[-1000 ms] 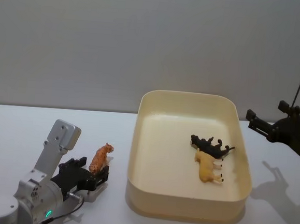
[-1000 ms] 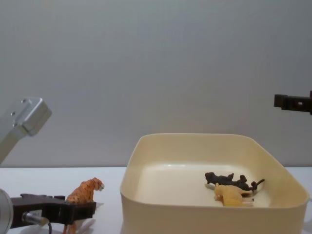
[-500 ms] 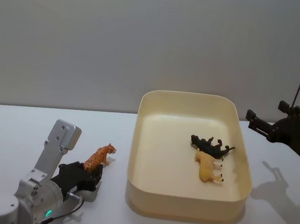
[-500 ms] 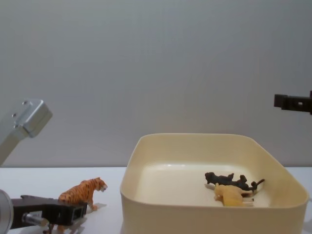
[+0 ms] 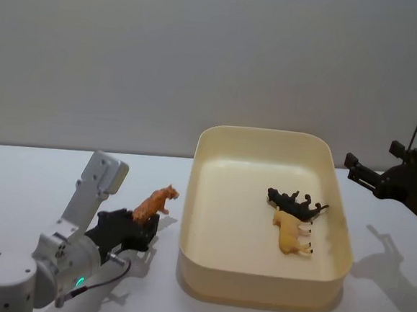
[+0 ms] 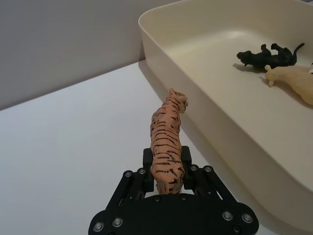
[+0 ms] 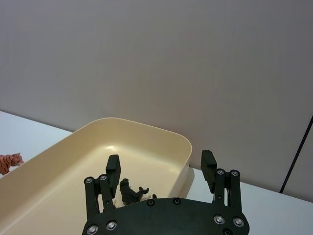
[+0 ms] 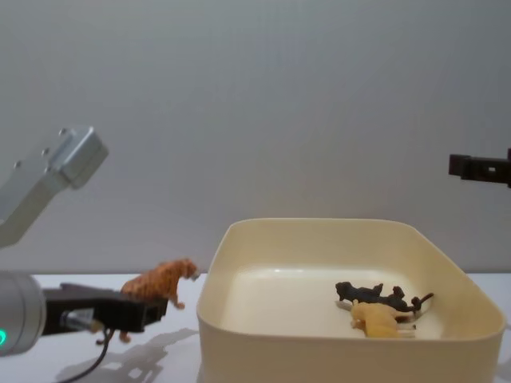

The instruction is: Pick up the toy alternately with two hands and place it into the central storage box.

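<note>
Lifted off tabletop now: tiger, rigid light plastic, pinched at hindquarters by left tool; right tool wide, idle far right.

Striped orange tiger toy held aloft, beside cream tub.

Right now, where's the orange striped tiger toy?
The orange striped tiger toy is gripped in the left gripper, lifted off the table just left of the cream-yellow plastic tub, head toward it.
</note>
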### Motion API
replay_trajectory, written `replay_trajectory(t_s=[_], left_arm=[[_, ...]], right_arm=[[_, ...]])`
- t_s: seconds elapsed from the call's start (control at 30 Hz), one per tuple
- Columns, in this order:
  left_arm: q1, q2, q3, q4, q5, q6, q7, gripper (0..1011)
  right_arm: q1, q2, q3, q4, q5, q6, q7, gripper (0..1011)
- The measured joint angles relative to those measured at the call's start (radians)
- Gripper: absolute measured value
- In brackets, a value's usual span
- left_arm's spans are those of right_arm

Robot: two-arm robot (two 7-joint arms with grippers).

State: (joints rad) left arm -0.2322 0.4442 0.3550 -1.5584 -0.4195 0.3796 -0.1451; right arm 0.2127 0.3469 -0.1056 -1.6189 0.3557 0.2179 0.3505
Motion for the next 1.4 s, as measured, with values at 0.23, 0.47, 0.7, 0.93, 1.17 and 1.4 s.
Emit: replay_trajectory(t_s=[0.23, 0.47, 0.7, 0.93, 1.17, 1.4], left_arm=[[-0.031, -0.012, 0.002, -0.018, 0.047, 0.014, -0.020, 282], [-0.055, -0.021, 0.001, -0.039, 0.085, 0.030, -0.021, 282], [-0.086, -0.033, 0.000, -0.046, 0.121, 0.032, -0.045, 282], [-0.129, -0.057, 0.007, -0.030, 0.159, 0.020, -0.100, 282], [-0.184, -0.091, 0.021, 0.020, 0.192, 0.000, -0.192, 282], [-0.238, -0.130, 0.040, 0.091, 0.220, -0.012, -0.282, 282]], right_arm=[[0.000, 0.000, 0.000, 0.000, 0.000, 0.000, 0.000, 1001], [0.000, 0.000, 0.000, 0.000, 0.000, 0.000, 0.000, 1001], [0.000, 0.000, 0.000, 0.000, 0.000, 0.000, 0.000, 1001], [0.000, 0.000, 0.000, 0.000, 0.000, 0.000, 0.000, 1001], [0.000, 0.000, 0.000, 0.000, 0.000, 0.000, 0.000, 1001], [0.000, 0.000, 0.000, 0.000, 0.000, 0.000, 0.000, 1001]])
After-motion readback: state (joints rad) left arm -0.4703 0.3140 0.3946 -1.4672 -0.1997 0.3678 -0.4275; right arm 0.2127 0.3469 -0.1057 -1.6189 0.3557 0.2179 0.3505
